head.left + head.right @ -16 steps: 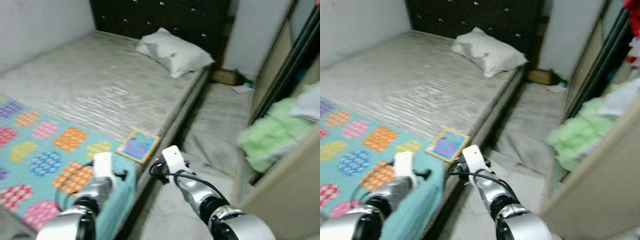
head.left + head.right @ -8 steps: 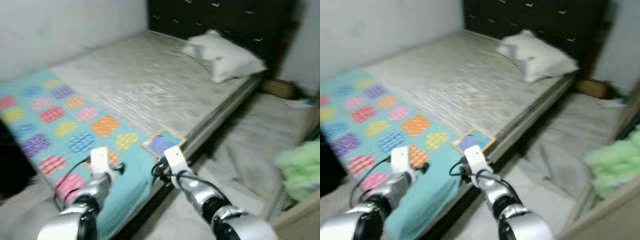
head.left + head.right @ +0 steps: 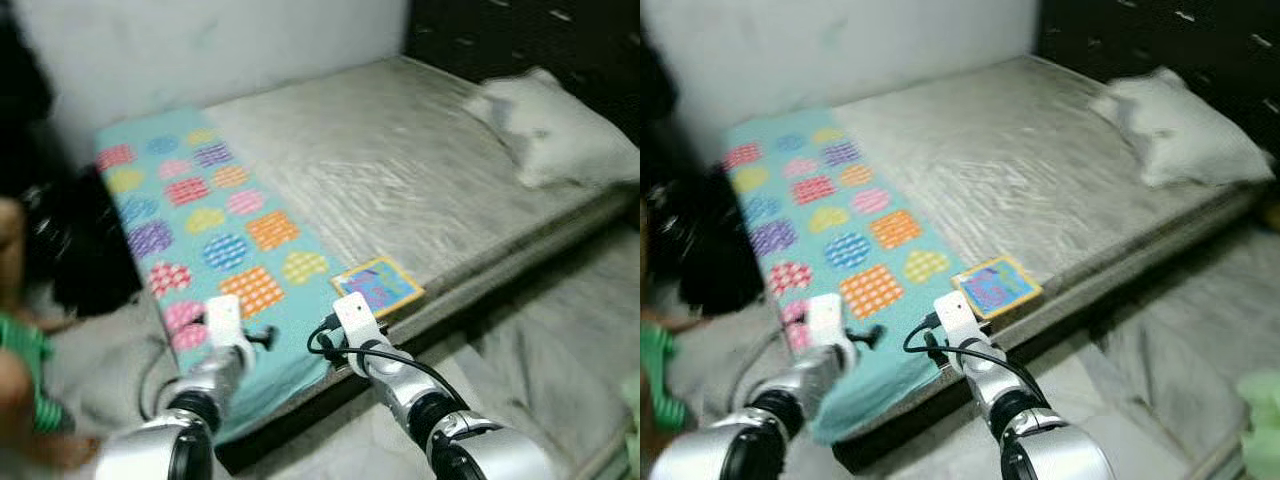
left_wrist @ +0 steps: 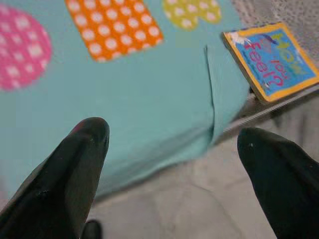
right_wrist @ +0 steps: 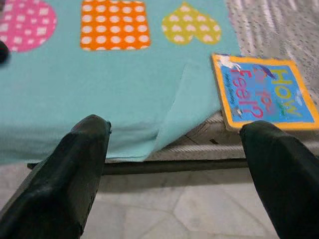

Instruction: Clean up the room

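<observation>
Your left gripper (image 4: pixel 172 144) and right gripper (image 5: pixel 174 144) both stood released near the bed (image 3: pixel 420 170) edge, where a book (image 5: pixel 264 92) lay touching the teal blanket (image 3: pixel 190 215).

My two silver arms reach toward the near edge of the bed (image 3: pixel 1040 190). A teal blanket (image 3: pixel 830 240) with coloured patches covers the bed's foot end and hangs over that edge. A small book (image 3: pixel 990 286) lies at the near edge, just beside the blanket. A pale pillow (image 3: pixel 1180 140) sits at the head end.
</observation>
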